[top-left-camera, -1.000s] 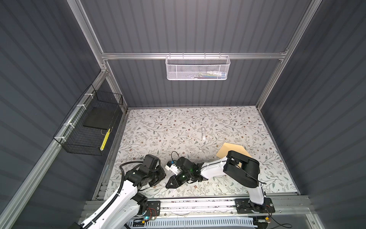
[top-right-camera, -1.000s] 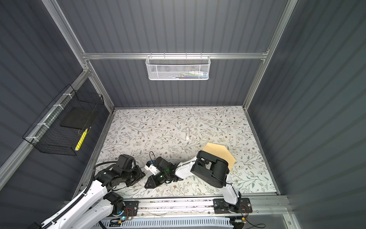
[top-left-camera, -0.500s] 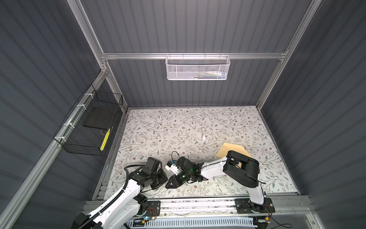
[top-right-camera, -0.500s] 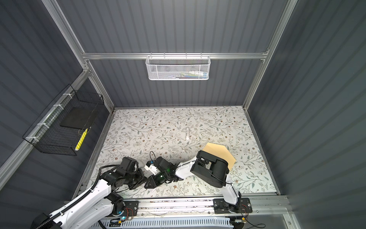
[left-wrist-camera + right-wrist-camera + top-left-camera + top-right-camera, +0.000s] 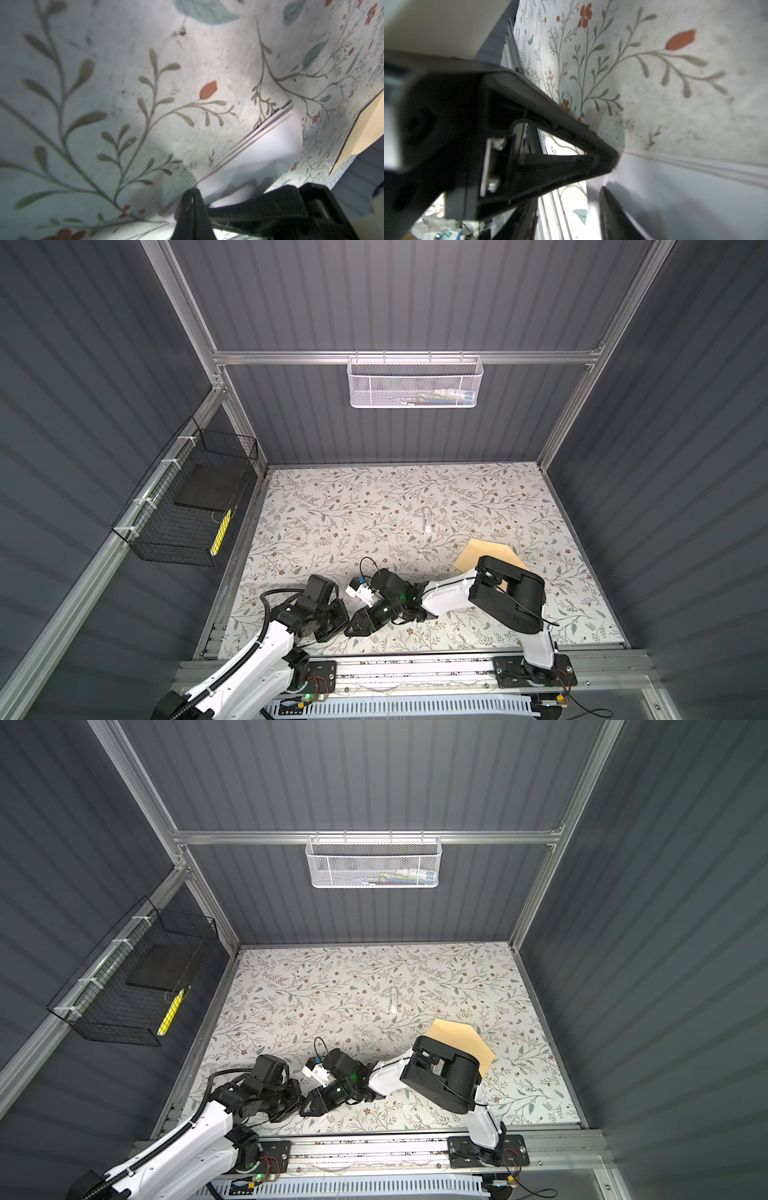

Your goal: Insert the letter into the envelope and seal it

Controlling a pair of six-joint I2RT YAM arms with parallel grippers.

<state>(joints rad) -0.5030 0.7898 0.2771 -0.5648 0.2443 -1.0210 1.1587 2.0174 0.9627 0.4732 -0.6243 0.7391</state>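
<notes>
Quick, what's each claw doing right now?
Left claw: closed, apparently pinching the edge of the thin white paper letter.
Right claw: open, tips apart at that letter's edge.

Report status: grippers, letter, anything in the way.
Left gripper shut on letter edge. Right gripper open alongside. Envelope apart, right elbow overhanging it.

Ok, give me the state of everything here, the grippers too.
left gripper: shut on the letter.
right gripper: open, jaws apart at the letter's edge.
letter: folded, outside the envelope.
envelope: lying flat, flap open, unsealed.
white tube: lying on its side, untouched.
</notes>
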